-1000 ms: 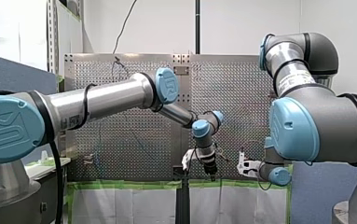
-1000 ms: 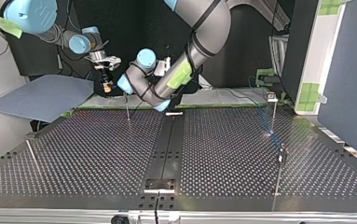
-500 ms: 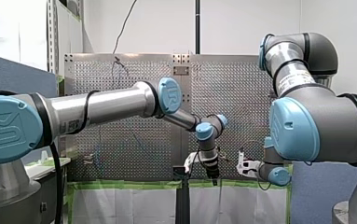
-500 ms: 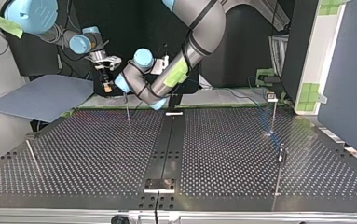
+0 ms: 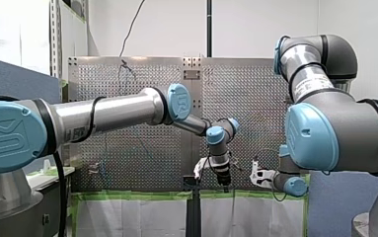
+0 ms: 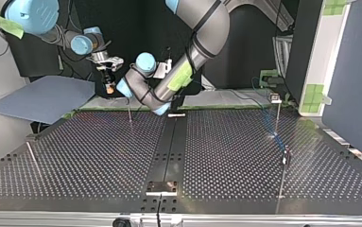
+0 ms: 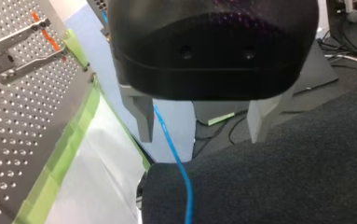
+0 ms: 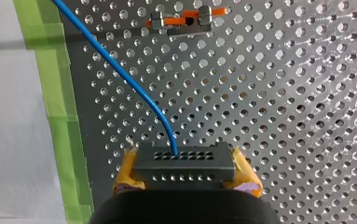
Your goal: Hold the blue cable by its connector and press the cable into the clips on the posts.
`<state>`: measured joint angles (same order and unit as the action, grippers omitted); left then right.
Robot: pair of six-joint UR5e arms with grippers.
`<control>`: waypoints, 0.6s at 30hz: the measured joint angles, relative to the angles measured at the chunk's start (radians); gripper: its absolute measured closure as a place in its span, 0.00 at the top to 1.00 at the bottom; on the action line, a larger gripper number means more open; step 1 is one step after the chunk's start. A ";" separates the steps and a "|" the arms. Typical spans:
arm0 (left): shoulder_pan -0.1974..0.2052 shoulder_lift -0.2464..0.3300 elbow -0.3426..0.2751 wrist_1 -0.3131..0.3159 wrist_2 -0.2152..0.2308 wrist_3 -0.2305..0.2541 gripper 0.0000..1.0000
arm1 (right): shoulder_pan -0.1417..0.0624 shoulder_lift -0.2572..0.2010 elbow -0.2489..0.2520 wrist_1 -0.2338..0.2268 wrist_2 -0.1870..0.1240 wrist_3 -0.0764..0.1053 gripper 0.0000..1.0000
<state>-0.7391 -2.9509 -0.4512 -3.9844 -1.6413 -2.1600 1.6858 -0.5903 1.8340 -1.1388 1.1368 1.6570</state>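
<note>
In the right wrist view my right gripper (image 8: 184, 156) has its yellow pads (image 8: 126, 173) shut on the black connector (image 8: 184, 164). The blue cable (image 8: 120, 77) curves out of the connector across the perforated table (image 8: 269, 93). Ahead of the connector stands a post clip (image 8: 181, 19) with an orange insert. In the left wrist view my left gripper (image 7: 200, 135) is open, and the blue cable (image 7: 169, 140) runs between its fingers, close beside one finger (image 7: 144, 116). The front view shows my left gripper (image 5: 224, 183) just left of my right gripper (image 5: 256, 174) at the table's edge.
Thin posts stand on the table in the top view: one near the grippers (image 6: 129, 111), one with a clip (image 6: 276, 99) at the right, another (image 6: 285, 158) nearer the camera. Green tape (image 8: 55, 93) lines the table edge. A grey-blue board (image 6: 41, 97) lies at the left.
My left arm's wrist shifted slightly toward my right gripper and eased back a little. My right arm has not moved.
</note>
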 joint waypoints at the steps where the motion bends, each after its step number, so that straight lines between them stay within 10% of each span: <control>1: 0.001 0.000 0.001 0.004 0.001 0.000 1.00 | 0.001 0.000 0.000 0.000 0.000 0.000 0.00; 18: 0.017 -0.008 0.008 0.039 0.017 -0.019 1.00 | 0.005 0.000 -0.001 0.001 0.000 0.000 0.00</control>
<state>-0.7217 -2.9588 -0.4431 -3.9449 -1.6240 -2.1794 1.6912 -0.5903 1.8332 -1.1376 1.1367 1.6568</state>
